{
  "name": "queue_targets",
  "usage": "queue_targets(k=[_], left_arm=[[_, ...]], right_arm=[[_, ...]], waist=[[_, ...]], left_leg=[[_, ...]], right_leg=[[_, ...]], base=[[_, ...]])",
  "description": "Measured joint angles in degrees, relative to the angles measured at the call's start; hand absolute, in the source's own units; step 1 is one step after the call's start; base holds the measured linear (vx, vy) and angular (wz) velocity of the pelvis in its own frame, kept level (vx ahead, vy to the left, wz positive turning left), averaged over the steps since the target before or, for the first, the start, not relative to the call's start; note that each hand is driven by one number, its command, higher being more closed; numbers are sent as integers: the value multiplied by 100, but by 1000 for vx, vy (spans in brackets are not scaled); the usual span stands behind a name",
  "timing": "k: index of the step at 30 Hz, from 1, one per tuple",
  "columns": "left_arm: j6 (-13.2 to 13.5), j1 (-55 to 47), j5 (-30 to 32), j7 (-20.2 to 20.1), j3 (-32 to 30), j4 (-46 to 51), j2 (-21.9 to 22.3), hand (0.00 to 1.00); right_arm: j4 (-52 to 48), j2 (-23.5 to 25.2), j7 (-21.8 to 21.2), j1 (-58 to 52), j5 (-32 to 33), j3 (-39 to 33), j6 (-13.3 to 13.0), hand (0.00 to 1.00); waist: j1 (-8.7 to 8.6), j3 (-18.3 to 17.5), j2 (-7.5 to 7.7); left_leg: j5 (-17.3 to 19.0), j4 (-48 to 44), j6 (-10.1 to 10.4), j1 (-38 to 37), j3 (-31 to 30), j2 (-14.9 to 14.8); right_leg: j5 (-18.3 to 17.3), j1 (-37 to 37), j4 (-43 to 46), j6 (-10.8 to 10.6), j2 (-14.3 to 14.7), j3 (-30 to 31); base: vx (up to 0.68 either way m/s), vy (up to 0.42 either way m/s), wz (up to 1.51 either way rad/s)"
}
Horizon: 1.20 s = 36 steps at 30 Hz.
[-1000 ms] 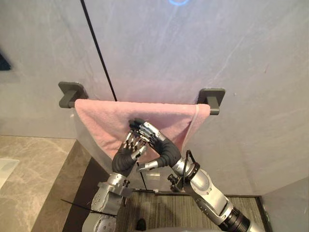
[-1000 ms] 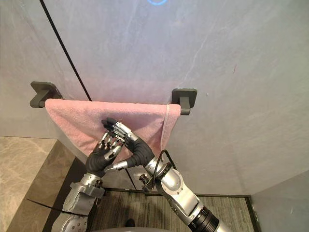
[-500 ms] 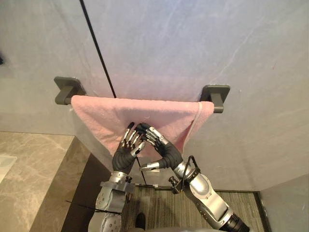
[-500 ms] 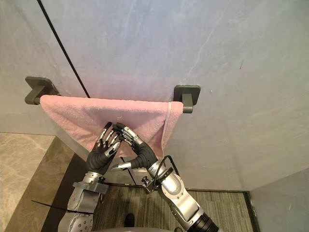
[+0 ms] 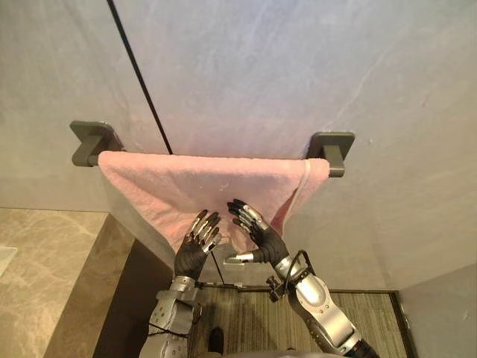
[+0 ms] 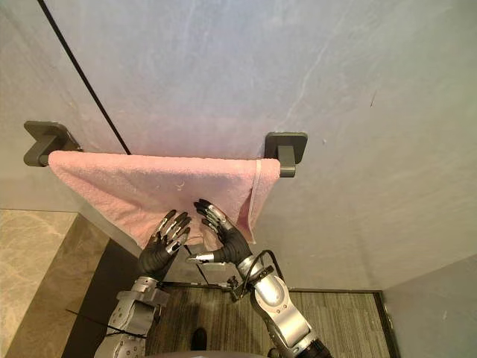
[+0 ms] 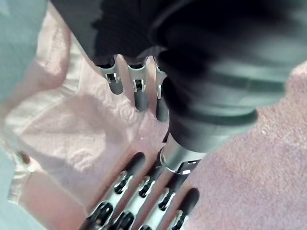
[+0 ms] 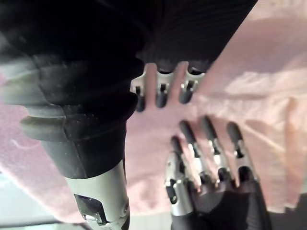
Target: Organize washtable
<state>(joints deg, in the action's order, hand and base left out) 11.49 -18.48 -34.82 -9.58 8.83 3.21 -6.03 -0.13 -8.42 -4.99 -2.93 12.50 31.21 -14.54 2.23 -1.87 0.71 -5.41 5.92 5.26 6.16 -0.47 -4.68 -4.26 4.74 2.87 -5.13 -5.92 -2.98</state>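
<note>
Both hands up at lower centre of frame: left hand (image 5: 195, 245) & right hand (image 5: 258, 233), fingers straight & spread, holding nothing, palms toward the pink towel (image 5: 179, 186); can't tell if the tips touch the cloth. Towel hangs across mid-frame btwn left bracket (image 5: 91, 140) & right bracket (image 5: 331, 148), but uneven: bottom edge sags to a point by the hands, right end bunched w/ hem twisted near the right bracket. Step in hand, prob.: smoothing it straight. Do it w/ flat palms, light strokes outward & down, one hand steadying so the cloth doesn't slip off; ease the bunched end along. Around: marble desk (image 5: 45, 268) lower left, striped floor mat (image 5: 246, 317) at bottom, grey wall (image 5: 261, 67) behind w/ black seam (image 5: 138, 74) upper left. Nothing blocks; hands sit close, could foul each other.
</note>
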Motion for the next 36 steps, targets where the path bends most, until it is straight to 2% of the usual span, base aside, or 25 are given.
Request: queue_targets(k=[6,9,11,12,14,16,19,20,21,22,23,24,25,26,27,28,29,31,32,34,35,36], left_arm=[[-97,-38,546,1,-72,-1230,18,0],[-219,30,1062,22,-208,-2277,34,0],[-256,180,1741,126,-381,-3231,43,0],[-258,205,1856,131,-463,-3462,60,0],[-255,295,2323,269,-806,-4181,159,0],[-262,423,2709,508,-1530,-5190,327,0],[-263,814,3177,984,-2389,-5919,285,0],[-300,862,3261,1059,-2487,-6005,241,0],[-389,868,3464,1176,-2549,-6012,206,0],[-446,850,3595,1225,-2610,-5998,133,0],[-505,821,3718,1230,-2740,-5995,186,0],[-538,793,3780,1232,-2816,-5987,267,0],[-555,795,3788,1226,-2856,-5979,323,0],[-559,783,3782,1221,-2862,-5979,353,0],[-562,752,3776,1211,-2870,-5980,338,0],[-570,746,3774,1207,-2872,-5965,339,0],[-582,665,3759,1208,-2874,-5942,337,0],[-591,532,3680,1199,-2970,-5931,261,0],[-634,548,3619,1205,-2963,-6063,271,0],[-624,472,3512,1188,-2889,-6071,422,0],[-621,436,3426,1161,-2638,-6153,465,0],[-617,496,3421,1153,-2508,-6182,435,0]], right_arm=[[1083,-46,-148,-629,-354,-463,185,0],[1987,-51,-147,-761,-778,-763,281,0],[2788,-52,-151,-798,-1143,-1097,385,0],[3018,-37,-148,-819,-1221,-1176,388,0],[3656,47,-118,-819,-1515,-1550,415,0],[4612,173,15,-777,-1761,-2160,500,0],[5617,302,289,-402,-1960,-2971,695,0],[5752,316,356,-303,-1990,-3088,732,0],[5901,364,411,-184,-1980,-3320,831,0],[5967,430,470,-129,-1973,-3501,892,0],[5941,433,520,-135,-1972,-3632,959,0],[5928,381,532,-142,-1963,-3754,981,0],[5893,381,517,-133,-1939,-3830,995,0],[5830,355,502,-166,-1933,-3871,1012,0],[5886,366,473,-206,-1948,-3918,1010,0],[5925,375,474,-222,-1984,-3962,1012,0],[6032,402,455,-226,-2043,-3980,1056,0],[6127,476,422,-234,-2221,-4046,1080,0],[6179,371,380,-261,-2317,-4114,1126,0],[6179,239,373,-273,-2421,-4108,1134,0],[6180,101,391,-105,-2425,-4062,1137,0],[6185,109,398,-10,-2422,-3951,1136,0]], waist=[[-7,-1,33],[-9,15,68],[-11,70,111],[-1,77,119],[-11,94,127],[0,112,134],[-2,321,156],[-8,394,189],[8,521,244],[8,567,261],[24,612,210],[21,611,122],[24,673,12],[73,676,8],[102,644,51],[159,634,66],[223,573,159],[234,387,397],[342,209,327],[466,53,93],[478,26,-60],[484,53,-94]], left_leg=[[3,-1,3,-10,11,-19],[6,-31,5,-19,78,-37],[28,-31,15,-146,176,-49],[43,-31,17,-181,226,-59],[75,-32,21,-283,317,-70],[142,-38,15,-451,558,-93],[246,-126,48,-564,879,-140],[327,-304,39,-494,961,-150],[580,-830,16,-281,1072,-197],[807,-1349,-39,-10,1110,-246],[1068,-1894,-124,277,1056,-392],[1165,-2092,-179,497,992,-502],[1189,-2159,-200,547,927,-550],[1222,-2229,-206,534,735,-555],[1216,-2270,-196,525,505,-520],[1203,-2299,-173,513,412,-511],[1107,-2264,-81,580,199,-435],[904,-2215,39,718,129,-229],[699,-2147,92,897,62,-208],[494,-1924,55,1035,79,-304],[141,-1622,137,1165,167,-337],[-102,-1410,186,1193,178,-340]], right_leg=[[56,-77,-114,10,26,-1],[127,-109,-223,18,51,52],[128,-191,-226,18,63,156],[131,-203,-224,21,70,182],[131,-246,-201,21,78,280],[130,-248,-126,21,100,517],[151,-74,82,6,164,915],[152,-21,150,5,168,1002],[160,54,256,-18,178,1136],[191,130,311,-81,170,1160],[169,142,278,-298,151,1131],[97,169,383,-589,139,998],[-36,329,980,-370,123,836],[-392,617,2613,19,-1,580],[-476,576,3645,-64,-222,474],[-477,504,3975,-71,-315,479],[-434,220,4302,-131,-530,550],[224,54,3927,-269,-717,779],[-209,-86,3500,-539,-606,880],[-377,-97,3083,-524,-496,929],[-864,-164,2581,-523,-567,904],[-1064,-184,2356,-558,-560,778]], base=[[4,0,-1],[33,-7,-9],[14,-3,-17],[-18,-2,-27],[-17,1,-28],[-26,12,-47],[-70,11,-65],[-100,4,-76],[-100,-6,-50],[-114,7,-37],[-103,34,-2],[-82,88,17],[-31,110,46],[-14,89,75],[5,24,83],[-44,-64,94],[-91,-161,81],[-81,-235,56],[-62,-229,19],[-117,-215,3],[-178,-265,-4],[-235,-311,4]])
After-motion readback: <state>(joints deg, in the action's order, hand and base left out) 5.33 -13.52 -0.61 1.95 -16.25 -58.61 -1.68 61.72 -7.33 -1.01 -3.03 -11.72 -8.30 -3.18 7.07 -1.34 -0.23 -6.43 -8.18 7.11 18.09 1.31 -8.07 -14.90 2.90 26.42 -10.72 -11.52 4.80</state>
